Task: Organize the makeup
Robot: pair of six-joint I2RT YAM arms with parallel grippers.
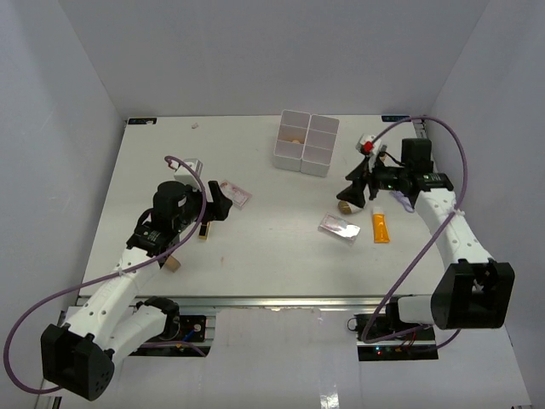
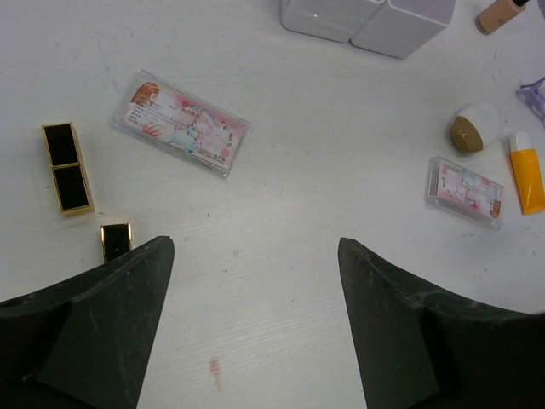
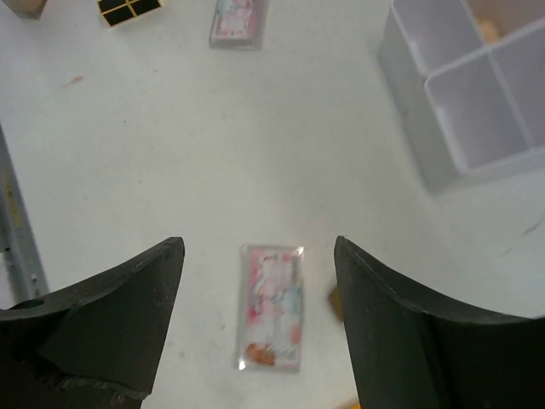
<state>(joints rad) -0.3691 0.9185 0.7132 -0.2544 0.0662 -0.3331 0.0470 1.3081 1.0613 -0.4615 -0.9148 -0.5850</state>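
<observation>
My left gripper (image 1: 220, 203) (image 2: 255, 247) is open over bare table, nothing between its fingers. Just beyond it lie a pink flat packet (image 2: 180, 123) (image 1: 237, 194) and a black-gold lipstick (image 2: 66, 167) (image 1: 204, 230) with a small gold-edged piece (image 2: 116, 241) beside it. My right gripper (image 1: 356, 189) (image 3: 260, 247) is open above a second pink packet (image 3: 272, 307) (image 1: 339, 227), not touching it. An orange tube (image 1: 381, 227) (image 2: 528, 172) and a white-gold piece (image 2: 473, 129) (image 1: 347, 205) lie near that packet. A tan bottle (image 2: 502, 13) lies right of the box. A beige sponge (image 3: 487, 30) sits in one box compartment.
The white multi-compartment box (image 1: 305, 142) (image 3: 468, 85) stands at the back centre. A tan wedge (image 1: 173, 264) rests by the left arm near the front edge. A purple cable (image 1: 443, 204) loops along the right arm. A metal rail (image 1: 255, 302) borders the table's near edge.
</observation>
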